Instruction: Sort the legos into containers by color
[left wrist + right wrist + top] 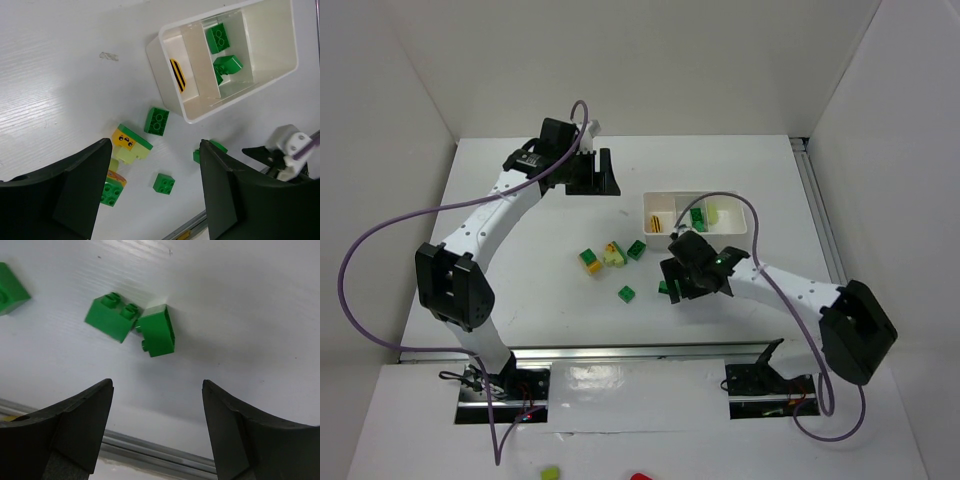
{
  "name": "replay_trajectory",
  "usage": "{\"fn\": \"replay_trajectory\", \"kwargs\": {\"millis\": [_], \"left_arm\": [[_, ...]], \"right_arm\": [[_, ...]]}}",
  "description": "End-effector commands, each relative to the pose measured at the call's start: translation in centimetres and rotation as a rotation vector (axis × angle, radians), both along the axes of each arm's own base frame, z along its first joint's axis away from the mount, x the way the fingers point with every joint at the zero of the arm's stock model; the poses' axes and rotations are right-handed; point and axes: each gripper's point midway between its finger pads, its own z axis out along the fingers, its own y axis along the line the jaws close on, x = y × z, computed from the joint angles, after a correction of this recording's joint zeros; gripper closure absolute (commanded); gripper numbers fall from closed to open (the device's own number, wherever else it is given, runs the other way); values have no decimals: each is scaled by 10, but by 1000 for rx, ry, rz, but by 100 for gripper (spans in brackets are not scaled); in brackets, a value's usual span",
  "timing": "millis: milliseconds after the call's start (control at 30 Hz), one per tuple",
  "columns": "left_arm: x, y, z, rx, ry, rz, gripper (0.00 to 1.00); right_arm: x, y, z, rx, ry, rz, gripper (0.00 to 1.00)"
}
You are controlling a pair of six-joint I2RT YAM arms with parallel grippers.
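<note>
Left gripper point(592, 172): hangs toward the far side of the surface point(520, 230), just left of centre, well above the loose bricks. Jaws wide, nothing between them.

Right gripper point(156, 385): low over the surface, just near of the white tray point(240, 97), off its near-left corner. Jaws wide, holding nothing. On the surface just beyond the jaws lie two green bricks, touching at a corner: one with its studs showing point(111, 317), the other tipped on its side point(159, 332). A third green brick point(10, 287) is cut off by the left edge of the right wrist view.

Tray: right of centre, toward the far side, and split by dividers.
- Left compartment: a striped orange-yellow piece point(177, 75), standing on edge.
- Middle compartment: a studs-up green brick point(217, 38) and a tilted green brick point(227, 65).
- Right compartment: a pale yellow-green shape point(717, 212) in the top view, too small to tell more.

Loose on the surface, left and near of the tray:
- a square green brick point(157, 120) closest to the tray
- a yellow brick with a green top point(131, 144)
- a small green brick point(164, 183)
- a green-and-orange brick point(112, 187), partly hidden by the left jaw
</note>
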Motion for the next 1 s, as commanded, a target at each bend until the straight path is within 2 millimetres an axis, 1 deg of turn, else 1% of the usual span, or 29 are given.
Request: {"fn": "replay_trajectory", "kwargs": {"millis": [0, 33, 67, 167, 200, 267, 300, 333, 367, 400, 467, 533, 567, 633, 667, 700, 733, 767, 833, 867, 900, 933, 967], "left_arm": [[5, -2, 18, -17, -53, -6, 20], [5, -2, 18, -17, -53, -6, 20], [5, -2, 18, -17, -53, -6, 20], [5, 0, 16, -8, -47, 1, 20], [6, 0, 20, -11, -55, 1, 20], [6, 0, 20, -11, -56, 1, 20], [6, 0, 20, -11, -56, 1, 20], [6, 0, 20, -11, -56, 1, 20], [7, 0, 16, -8, -47, 1, 21], [8, -1, 20, -12, -57, 1, 21], [7, -2, 20, -17, -55, -5, 21], [7, -2, 23, -17, -55, -6, 21], [7, -2, 23, -17, -55, -6, 21], [8, -1, 22, -12, -57, 1, 21], [8, -1, 22, -12, -57, 1, 21], [8, -1, 22, -12, -57, 1, 21], [8, -1, 22, -12, -57, 1, 21], [9, -1, 18, -3, -53, -5, 21], [10, -1, 22, -6, -62, -5, 21], [12, -2, 17, -3, -52, -5, 21], [12, -2, 17, -3, -52, -5, 21], [13, -2, 21, -6, -60, -5, 21], [13, -2, 21, -6, -60, -5, 21]], "right_arm": [[7, 1, -16, -47, 17, -36, 21], [10, 2, -17, -53, 5, -10, 23], [16, 9, -18, -33, -11, 2, 23], [34, 9, -22, -33, -26, -18, 28], [40, 9, -23, -35, -35, -13, 29], [52, 10, -25, -50, -54, -5, 31], [58, 16, -20, -37, -69, -6, 33], [66, 16, -19, -36, -79, -8, 34], [69, 16, -21, -50, -83, -5, 36], [75, 17, -23, -55, -76, -13, 40], [77, 18, -27, -67, -70, -4, 47], [80, 20, -23, -59, -80, -4, 57], [81, 21, -20, -54, -87, -5, 68], [82, 19, -5, -51, -106, -12, 76], [84, 16, 3, -61, -121, -22, 77], [85, 15, 18, -50, -149, -29, 79], [86, 13, 30, -50, -163, -36, 79], [88, 12, 41, -46, -183, -43, 79], [95, 6, 66, -48, -244, -84, 79], [105, 4, 80, -43, -277, -110, 79], [111, -3, 88, -63, -302, -142, 79], [123, -4, 106, -42, -341, -168, 79], [132, -12, 110, -42, -348, -201, 79]]}}
